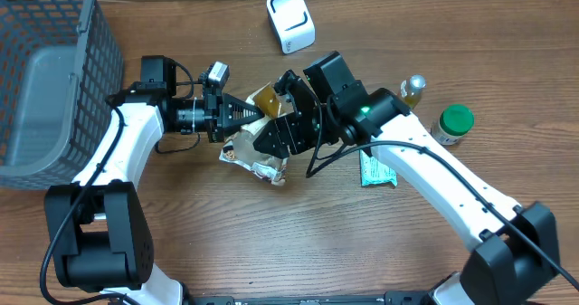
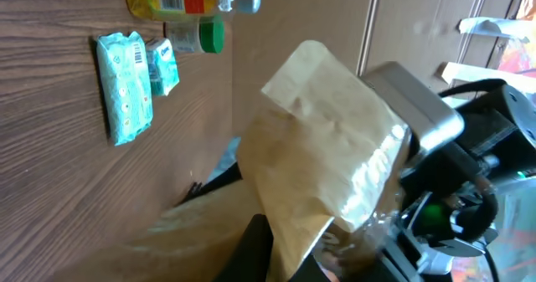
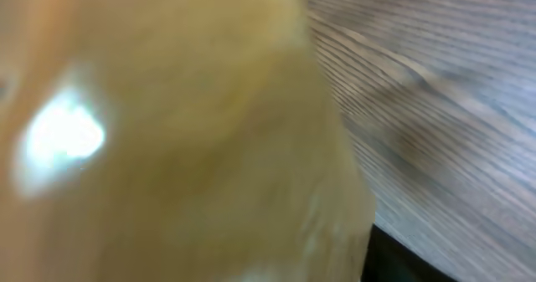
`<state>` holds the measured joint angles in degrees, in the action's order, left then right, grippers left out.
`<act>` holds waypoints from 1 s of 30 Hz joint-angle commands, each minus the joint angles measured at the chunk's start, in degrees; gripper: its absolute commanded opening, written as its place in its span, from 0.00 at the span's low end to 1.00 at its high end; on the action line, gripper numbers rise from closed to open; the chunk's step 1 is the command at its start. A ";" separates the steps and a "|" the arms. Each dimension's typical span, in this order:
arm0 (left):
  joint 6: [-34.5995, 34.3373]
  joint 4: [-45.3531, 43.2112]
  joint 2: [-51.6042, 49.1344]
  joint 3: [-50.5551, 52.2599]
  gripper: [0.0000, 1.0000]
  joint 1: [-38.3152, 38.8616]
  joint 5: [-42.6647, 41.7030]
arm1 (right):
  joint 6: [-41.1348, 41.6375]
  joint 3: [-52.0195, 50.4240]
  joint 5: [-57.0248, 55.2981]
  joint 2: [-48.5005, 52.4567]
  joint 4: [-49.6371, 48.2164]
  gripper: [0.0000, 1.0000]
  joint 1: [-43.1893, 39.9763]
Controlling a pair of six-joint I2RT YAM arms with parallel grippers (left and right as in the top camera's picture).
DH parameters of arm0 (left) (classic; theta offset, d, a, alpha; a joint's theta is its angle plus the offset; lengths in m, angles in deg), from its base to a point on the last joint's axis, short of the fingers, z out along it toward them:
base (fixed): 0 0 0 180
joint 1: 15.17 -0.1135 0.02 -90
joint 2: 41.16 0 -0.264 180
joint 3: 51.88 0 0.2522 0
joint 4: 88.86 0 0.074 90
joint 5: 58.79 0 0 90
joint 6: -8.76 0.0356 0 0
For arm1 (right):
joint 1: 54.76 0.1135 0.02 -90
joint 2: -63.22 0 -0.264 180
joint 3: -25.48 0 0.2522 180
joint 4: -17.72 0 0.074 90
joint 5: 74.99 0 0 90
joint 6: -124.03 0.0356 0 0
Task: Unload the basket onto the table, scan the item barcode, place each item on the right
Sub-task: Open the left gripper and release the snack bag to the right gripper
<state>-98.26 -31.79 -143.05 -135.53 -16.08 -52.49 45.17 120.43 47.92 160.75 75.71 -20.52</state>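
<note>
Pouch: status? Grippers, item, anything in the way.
Left gripper shut on pouch, lifted mid-table. Right gripper against pouch, grip unclear. Scanner at far edge, nothing between.

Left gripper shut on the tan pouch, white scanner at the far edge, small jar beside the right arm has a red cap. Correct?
One error: the jar has a green cap, not red, as the overhead view shows. The rest holds: the left gripper is shut on the tan pouch, and the white scanner sits at the far edge.
</note>
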 commanded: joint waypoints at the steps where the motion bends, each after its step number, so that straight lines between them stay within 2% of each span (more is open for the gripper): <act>1: -0.98 0.17 0.94 -0.61 0.04 -0.59 -3.19 | -0.76 -0.24 0.20 1.60 -1.57 0.52 0.52; 7: -0.96 0.00 0.94 -0.61 0.04 -0.57 -2.69 | -0.76 -0.24 0.20 1.60 -3.98 0.07 0.42; 8: -0.94 -0.31 0.94 -0.61 0.04 -0.59 -2.45 | -0.76 -0.22 0.17 1.60 -4.15 0.04 0.42; 16: -0.98 -5.33 0.94 -0.61 0.06 -0.70 8.44 | -0.79 -0.22 0.22 1.60 -3.41 0.04 0.02; 17: -0.98 -6.78 0.94 -0.61 0.11 -0.87 9.79 | -0.85 -0.22 0.22 1.60 -3.45 0.04 0.02; 18: -0.98 -8.09 0.94 -0.61 0.20 -1.11 10.47 | -1.73 -0.20 0.24 1.60 -3.48 0.04 -0.02; 19: -1.01 -9.27 0.94 -0.61 0.42 -1.40 10.62 | -2.86 -0.13 0.28 1.60 -3.43 0.04 -0.09; 20: -1.01 -10.51 0.94 -0.61 0.70 -1.81 10.58 | -4.33 -0.07 0.26 1.53 -3.39 0.04 -0.09; 21: -1.01 -11.41 0.94 -0.68 0.87 -2.19 10.54 | -5.51 -0.07 0.26 1.49 -3.41 0.04 -0.13; 22: -1.01 -12.46 0.94 -0.68 0.95 -2.69 10.10 | -5.70 -0.04 0.22 1.49 -3.48 0.04 -0.13; 23: -1.01 -13.94 0.94 -0.68 1.00 -3.63 8.90 | -5.70 0.09 0.24 1.49 -3.48 0.04 -0.24; 26: -0.96 -15.85 0.94 -0.68 1.00 -5.90 9.05 | -7.08 0.15 0.22 1.49 -3.45 0.04 -0.35; 30: -0.98 -16.55 0.94 -0.68 1.00 -10.01 14.69 | -9.81 0.15 0.22 1.49 -3.39 0.04 -0.33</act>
<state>-99.48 -48.09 -143.05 -135.66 -22.88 -42.72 38.77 120.04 47.39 162.65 72.65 -20.69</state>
